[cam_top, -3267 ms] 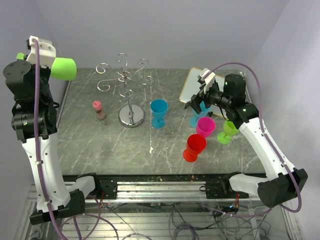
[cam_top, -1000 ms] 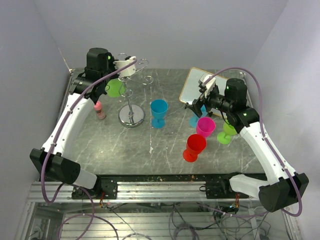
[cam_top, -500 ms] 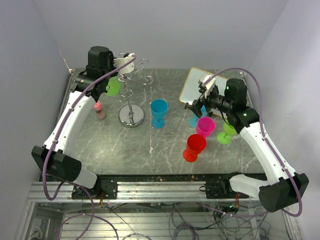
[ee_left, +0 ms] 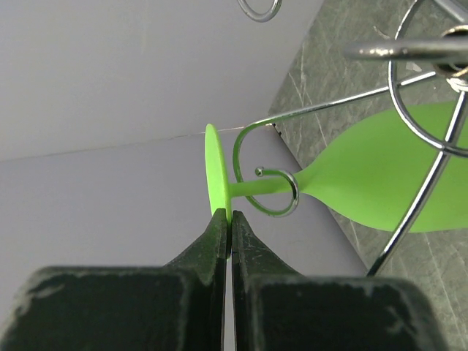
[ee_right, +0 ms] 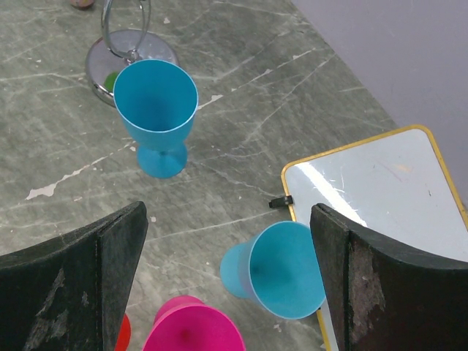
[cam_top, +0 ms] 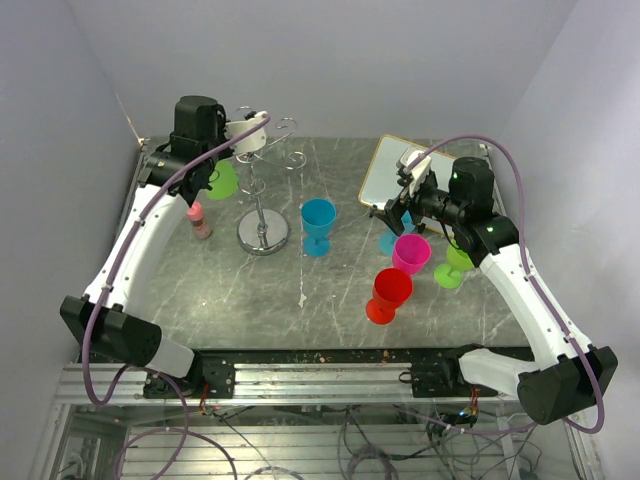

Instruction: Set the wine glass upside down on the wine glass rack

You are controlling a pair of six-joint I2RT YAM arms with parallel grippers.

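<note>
The green wine glass [cam_top: 222, 180] hangs bowl-down at the left side of the wine glass rack [cam_top: 262, 190], a silver wire stand with scroll arms. My left gripper [ee_left: 231, 218] is shut on the edge of the glass's round foot [ee_left: 216, 179]. In the left wrist view the stem [ee_left: 252, 188] runs through the curl of one scroll arm [ee_left: 287, 208], and the bowl [ee_left: 380, 179] lies beyond it. My right gripper [ee_right: 227, 219] stands open above a blue glass [ee_right: 281, 269], with nothing between its fingers.
Upright on the table are another blue glass [cam_top: 318, 225], a pink one [cam_top: 411, 253], a red one [cam_top: 388, 294] and a second green one [cam_top: 457, 262]. A small pink bottle [cam_top: 198, 220] stands left of the rack's base [cam_top: 263, 232]. A white board [cam_top: 395, 170] lies at the back right.
The left arm swung in from the far left to the rack with the green glass, which over the last second shifted slightly left and down. The right arm has barely moved.
</note>
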